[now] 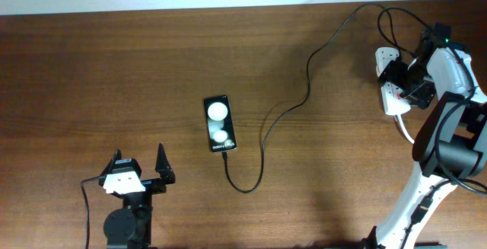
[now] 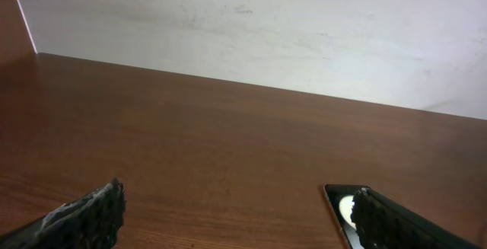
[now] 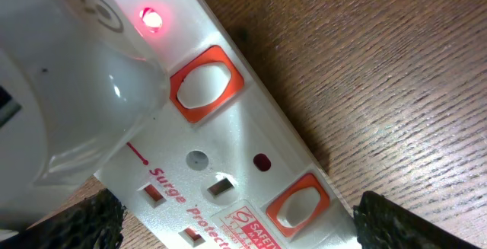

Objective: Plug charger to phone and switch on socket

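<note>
Writing: power strip [image 3: 228, 150] is showing "Surge Protect" in red, in the right wrist view only.
Fingers: left fingers [image 2: 84, 218] and right fingers [image 3: 415, 222] are standing wide open.
Overhead only: charger cable [image 1: 307, 81] is ending at the phone [image 1: 220, 124].

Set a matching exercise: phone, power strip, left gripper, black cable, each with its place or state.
1. phone
2. power strip
3. left gripper
4. black cable

A. right side of table, red light lit
B. open, holding nothing
C. mid-table, screen up
D. loops away from the phone's end

Pairs: 1-C, 2-A, 3-B, 4-D
</note>
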{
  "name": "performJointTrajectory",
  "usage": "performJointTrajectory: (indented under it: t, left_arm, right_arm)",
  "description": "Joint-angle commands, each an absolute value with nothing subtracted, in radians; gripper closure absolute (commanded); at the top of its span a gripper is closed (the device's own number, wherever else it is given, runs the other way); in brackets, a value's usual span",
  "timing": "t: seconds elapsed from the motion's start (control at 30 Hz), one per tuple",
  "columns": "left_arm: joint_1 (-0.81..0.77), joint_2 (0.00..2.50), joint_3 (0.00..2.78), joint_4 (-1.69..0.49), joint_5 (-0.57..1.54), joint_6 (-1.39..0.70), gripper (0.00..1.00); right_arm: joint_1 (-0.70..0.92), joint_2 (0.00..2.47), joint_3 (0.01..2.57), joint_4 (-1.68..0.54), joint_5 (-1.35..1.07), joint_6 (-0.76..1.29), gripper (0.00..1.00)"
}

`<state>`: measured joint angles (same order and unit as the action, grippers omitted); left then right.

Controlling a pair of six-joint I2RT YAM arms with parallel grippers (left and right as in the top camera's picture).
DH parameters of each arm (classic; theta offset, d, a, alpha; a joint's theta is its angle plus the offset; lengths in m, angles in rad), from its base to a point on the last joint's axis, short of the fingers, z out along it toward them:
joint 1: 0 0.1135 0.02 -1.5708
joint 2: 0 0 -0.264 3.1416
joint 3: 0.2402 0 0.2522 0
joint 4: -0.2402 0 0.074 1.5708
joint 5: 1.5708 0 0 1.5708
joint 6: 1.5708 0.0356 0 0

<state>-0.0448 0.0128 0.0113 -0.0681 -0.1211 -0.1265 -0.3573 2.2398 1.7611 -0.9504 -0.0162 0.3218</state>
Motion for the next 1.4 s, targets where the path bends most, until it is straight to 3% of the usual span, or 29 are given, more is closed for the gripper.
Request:
performJointTrajectory:
  t: [0.0,0.23,0.77,1.07,1.37]
  left_arm:
    - [-0.040,0.005,0.009,-0.068,-0.136,-0.110,0.01]
    - [-0.040,0.005,0.009,-0.068,-0.136,-0.110,0.01]
    - [-0.040,0.005,0.009,-0.068,-0.136,-0.110,0.01]
    - [-0.040,0.005,0.009,-0.068,-0.136,-0.110,0.01]
    - [-0.040,0.005,0.009,-0.068,-0.136,-0.110,0.01]
  right_arm:
    - [-0.340,2.277,1.751,-0.923,-0.030,0.367,0.01]
    - [-0.284,2.146,1.750,-0.923,-0.029,0.367,0.02]
    - [0.019,1.583,1.750,-0.924,-0.030,0.367,0.01]
    - [0.026,1.322,1.750,-0.928,-0.030,0.367,0.01]
    - [0.027,1.310,1.737,-0.947,-0.029,0.367,0.01]
